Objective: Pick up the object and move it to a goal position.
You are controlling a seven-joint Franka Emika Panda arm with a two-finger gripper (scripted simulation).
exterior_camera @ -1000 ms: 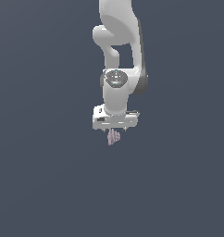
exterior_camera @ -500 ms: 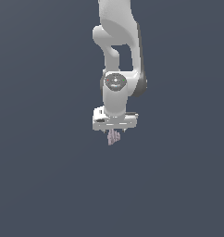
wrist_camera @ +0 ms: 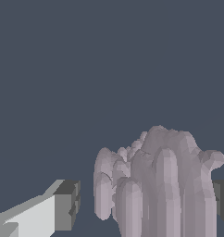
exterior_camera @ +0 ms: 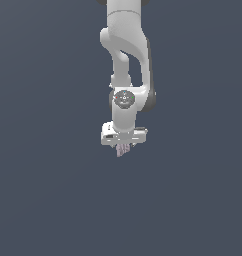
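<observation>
One white robot arm [exterior_camera: 125, 65] hangs at the frame's center, its jaws open around the object [exterior_camera: 123, 149], a pale mauve knobbly lump poking out just below the gripper [exterior_camera: 123, 146].

No text, label, brand, number or sign can be read in either view; the white arm [exterior_camera: 127, 60] carries no legible marking, and its surfaces show plain.

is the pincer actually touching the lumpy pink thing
Cannot tell. In the wrist view the object shows a gap to one finger and hides the other pad. In the exterior view it hangs under the pincer, contact too small to see.
</observation>
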